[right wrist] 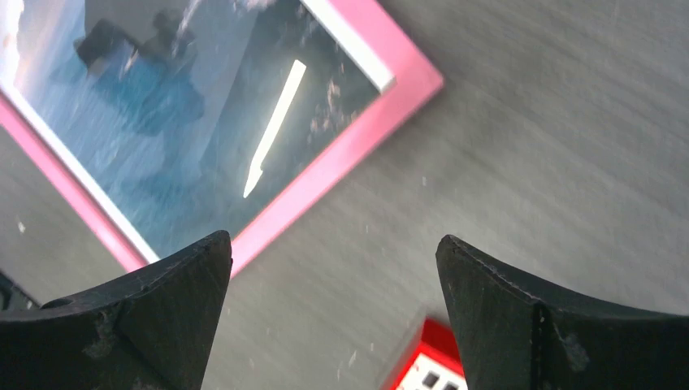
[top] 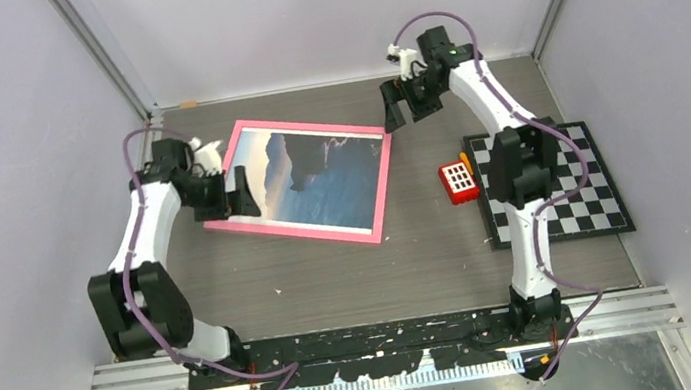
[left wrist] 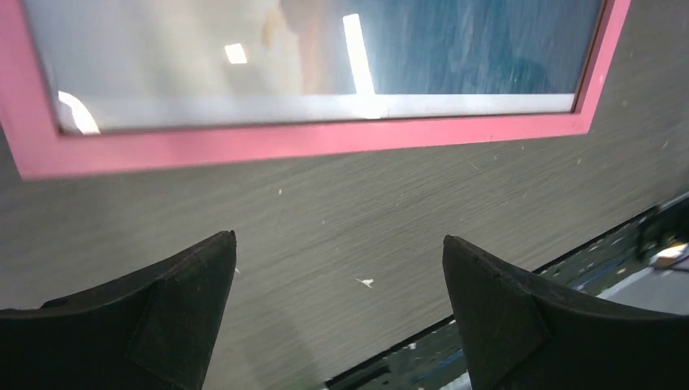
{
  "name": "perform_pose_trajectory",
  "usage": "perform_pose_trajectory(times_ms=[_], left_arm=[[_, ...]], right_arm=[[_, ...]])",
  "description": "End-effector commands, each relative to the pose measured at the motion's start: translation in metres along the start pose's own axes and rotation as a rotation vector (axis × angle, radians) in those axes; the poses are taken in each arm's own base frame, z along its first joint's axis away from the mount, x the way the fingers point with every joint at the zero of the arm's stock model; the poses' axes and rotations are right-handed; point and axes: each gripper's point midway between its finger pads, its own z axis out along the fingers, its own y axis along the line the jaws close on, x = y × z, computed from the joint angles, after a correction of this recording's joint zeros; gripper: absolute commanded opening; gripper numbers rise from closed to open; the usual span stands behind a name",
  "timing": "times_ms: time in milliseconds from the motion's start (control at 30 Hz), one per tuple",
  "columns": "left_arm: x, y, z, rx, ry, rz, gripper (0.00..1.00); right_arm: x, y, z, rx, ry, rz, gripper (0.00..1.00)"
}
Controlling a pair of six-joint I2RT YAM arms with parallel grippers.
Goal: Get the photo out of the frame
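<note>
one frame (top: 294, 230), one photo (top: 319, 180) inside; left tool (left wrist: 339, 238) and right tool (right wrist: 333, 238) gape empty.

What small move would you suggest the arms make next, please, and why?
Probably lower the left gripper onto the left edge of the frame, to grip it and tip it over. The frame lies face up with the photo showing, so its back cannot be reached yet, and that gripper hangs open and empty right beside the pink border.
</note>
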Motion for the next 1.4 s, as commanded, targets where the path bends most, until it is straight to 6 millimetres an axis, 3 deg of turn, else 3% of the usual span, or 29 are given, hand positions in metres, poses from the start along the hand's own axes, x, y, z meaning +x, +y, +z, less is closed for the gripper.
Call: perform_pose_trajectory(times_ms=[0,200,333,533,700,833,1100,1367], left_arm=[[0.005,0.004,-0.008,-0.004,-0.105,-0.291,1.00],[0.037,0.009,-0.008,-0.070,-0.133,-0.379,1.00],[0.047,0.011,-0.010,-0.105,-0.178,-0.426,1.00],[0.048,0.008,0.003,-0.056,-0.200,-0.515,1.00],[0.044,0.022,0.018,-0.056,-0.201,-0.605,1.00],[0.042,0.027,0.029,-0.026,-0.175,-0.672,1.00],[0.029,0.044,0.050,-0.022,-0.149,-0.701,1.00],[-0.005,0.062,0.065,0.007,-0.147,-0.680,1.00]], right_arm=[[-0.051,0.005,0.024,0.054,-0.110,-0.048,1.00],[-0.080,-0.010,0.071,0.088,-0.200,-0.059,1.00],[-0.087,-0.014,0.099,0.092,-0.231,-0.077,1.00],[-0.067,-0.010,0.130,0.039,-0.174,-0.069,1.00],[-0.035,-0.005,0.141,-0.012,-0.076,-0.029,1.00],[-0.006,0.012,0.138,-0.098,0.021,0.014,1.00],[0.042,0.035,0.107,-0.183,0.141,0.072,0.99],[0.096,0.064,0.075,-0.263,0.250,0.140,0.97]])
